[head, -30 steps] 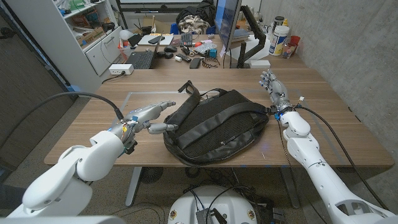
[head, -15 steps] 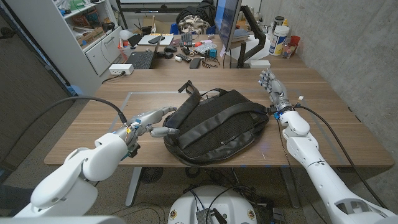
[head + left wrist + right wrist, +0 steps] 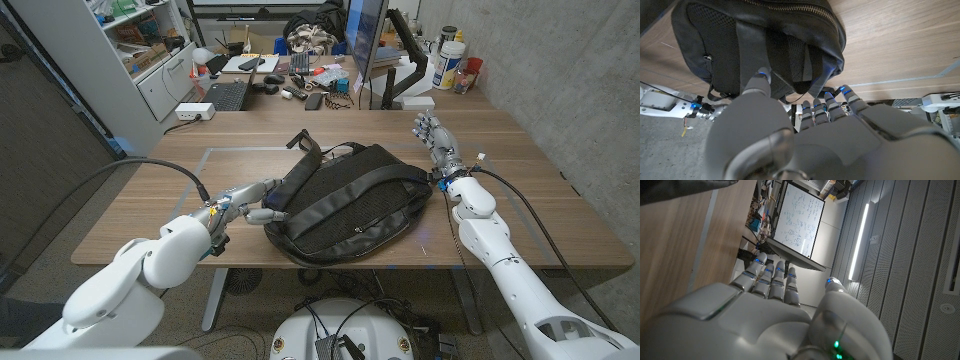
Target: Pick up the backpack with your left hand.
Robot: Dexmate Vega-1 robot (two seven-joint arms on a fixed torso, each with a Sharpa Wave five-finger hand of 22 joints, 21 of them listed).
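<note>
While the right hand (image 3: pixel 434 137) is staying right of centre with fingers apart, the left hand (image 3: pixel 252 198), fingers spread, is touching the backpack (image 3: pixel 350 200) at mid-frame, lower than before.

left hand (image 3: pixel 250 201) moved down, touching backpack (image 3: pixel 350 200)

Even, bright indoor lighting; the wooden table (image 3: pixel 180 180) reads clearly, with soft, faint shadow just beside the black backpack (image 3: pixel 350 200). A long ceiling light strip (image 3: pixel 858 240) glares white in the right wrist view. Both wrist views blur the near hand surfaces. Head-view edges bend slightly.
</note>
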